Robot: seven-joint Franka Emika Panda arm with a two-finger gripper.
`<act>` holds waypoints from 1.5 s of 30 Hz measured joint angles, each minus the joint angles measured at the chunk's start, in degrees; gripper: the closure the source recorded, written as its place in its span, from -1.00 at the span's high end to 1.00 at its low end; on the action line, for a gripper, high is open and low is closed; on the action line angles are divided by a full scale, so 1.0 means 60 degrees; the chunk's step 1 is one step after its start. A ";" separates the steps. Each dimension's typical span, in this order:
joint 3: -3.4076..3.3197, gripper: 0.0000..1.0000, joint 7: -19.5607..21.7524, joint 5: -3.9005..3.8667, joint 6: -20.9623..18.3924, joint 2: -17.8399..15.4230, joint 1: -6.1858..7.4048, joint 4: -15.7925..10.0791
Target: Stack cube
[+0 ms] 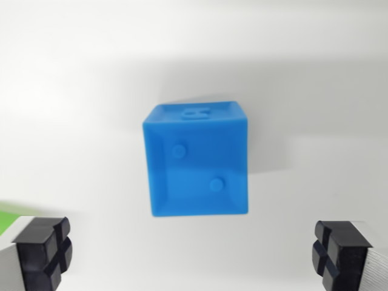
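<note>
A solid blue plastic cube (pixel 197 159) is sitting on the plain white tabletop (pixel 73 91), close to the centre of the wrist view and a touch toward three o'clock. Its upper face is showing two small round raised studs, one toward eleven o'clock of that face and one toward four o'clock. The narrower face at the cube's twelve o'clock edge is carrying a raised mark, too blurred to read. A soft grey shadow is falling on the tabletop from the cube toward three o'clock.

The gripper (pixel 194 254) is hanging spread wide, holding nothing. One black rubber fingertip pad (pixel 43 251) with a cross-shaped groove is showing at seven o'clock, the other pad (pixel 341 254) at five o'clock. The cube is lying between their lines but further toward twelve o'clock, clear of both and touching neither.

A sliver of bright green object (pixel 11 219) is peeking in at the frame edge near eight o'clock, just beside the seven o'clock finger; what it is I cannot tell.
</note>
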 joint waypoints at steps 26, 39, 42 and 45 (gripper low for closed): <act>0.0010 1.00 -0.0038 0.0004 0.1361 0.1754 -0.0003 0.0392; 0.0015 -1.00 -0.0040 0.0005 0.1443 0.1872 -0.0008 0.0442; 0.0016 -1.00 -0.0041 0.0005 0.1443 0.1872 -0.0008 0.0443; 0.0016 -1.00 -0.0041 0.0005 0.1443 0.1872 -0.0008 0.0444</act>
